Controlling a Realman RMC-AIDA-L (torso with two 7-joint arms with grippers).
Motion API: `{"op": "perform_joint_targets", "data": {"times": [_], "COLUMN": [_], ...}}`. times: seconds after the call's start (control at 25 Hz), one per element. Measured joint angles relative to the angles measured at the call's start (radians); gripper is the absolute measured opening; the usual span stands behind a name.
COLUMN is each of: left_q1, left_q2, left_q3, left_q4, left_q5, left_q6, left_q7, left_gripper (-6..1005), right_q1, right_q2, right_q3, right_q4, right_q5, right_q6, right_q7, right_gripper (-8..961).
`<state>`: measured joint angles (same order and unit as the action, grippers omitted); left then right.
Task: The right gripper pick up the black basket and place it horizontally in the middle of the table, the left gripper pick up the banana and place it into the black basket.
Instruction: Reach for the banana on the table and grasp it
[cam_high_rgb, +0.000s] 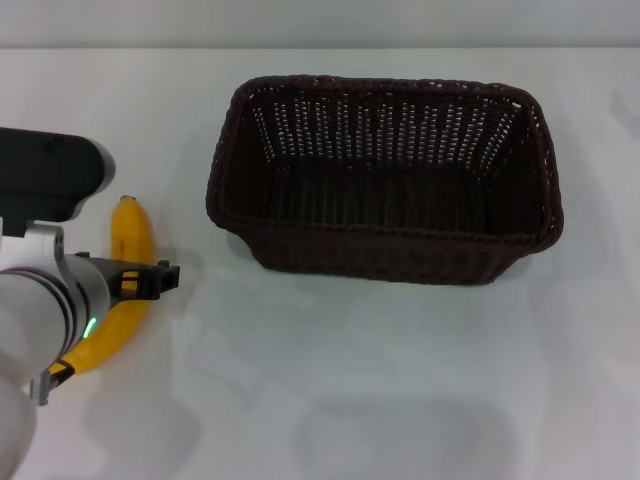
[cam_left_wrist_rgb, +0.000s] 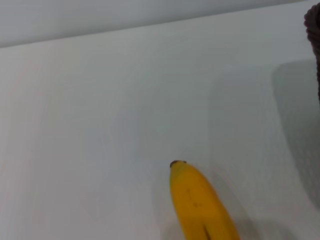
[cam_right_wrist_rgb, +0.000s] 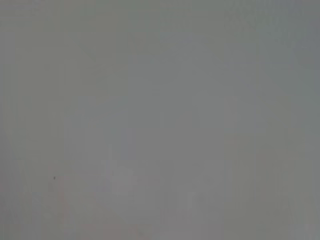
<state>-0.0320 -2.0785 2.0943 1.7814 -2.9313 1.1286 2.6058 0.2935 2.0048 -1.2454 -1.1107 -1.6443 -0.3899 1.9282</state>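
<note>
Occupying the near left corner, the left gripper (cam_high_rgb: 150, 280) is hovering over the banana (cam_high_rgb: 128, 270), evidently lining up a grasp; its fingers are open. Toward the far edge of the table (cam_high_rgb: 330, 400), the black basket (cam_high_rgb: 385, 180) is sitting lengthwise, ready to receive it. Right gripper is not showing.

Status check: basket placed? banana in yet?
Done: black basket sits horizontally mid-table, empty. In hand: left gripper is over the banana, which lies on the table left of the basket; the gripper is still open. Left: lift the banana, drop it in the basket. Right gripper isn't in view.
</note>
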Motion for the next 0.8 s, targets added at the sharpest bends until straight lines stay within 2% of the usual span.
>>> {"op": "perform_joint_targets", "data": {"times": [0.44,0.8], "left_q1": [0.033,0.034], "left_q2": [0.0,0.0], "left_q3": [0.0,0.001], "left_q4": [-0.016,-0.059], "left_q5": [0.0,0.001], "left_q6": [-0.037,-0.066], "left_q7": [-0.022,-0.045], "left_gripper": [879,878], "right_q1": [0.005,0.006], "right_q2": [0.0,0.0], "right_q3": [0.006,0.006], "right_q4": [0.0,0.001], "right_q5": [0.0,0.0], "right_q6": [0.0,-0.002], "right_q7": [-0.005,-0.005], "right_gripper": [841,841]}}
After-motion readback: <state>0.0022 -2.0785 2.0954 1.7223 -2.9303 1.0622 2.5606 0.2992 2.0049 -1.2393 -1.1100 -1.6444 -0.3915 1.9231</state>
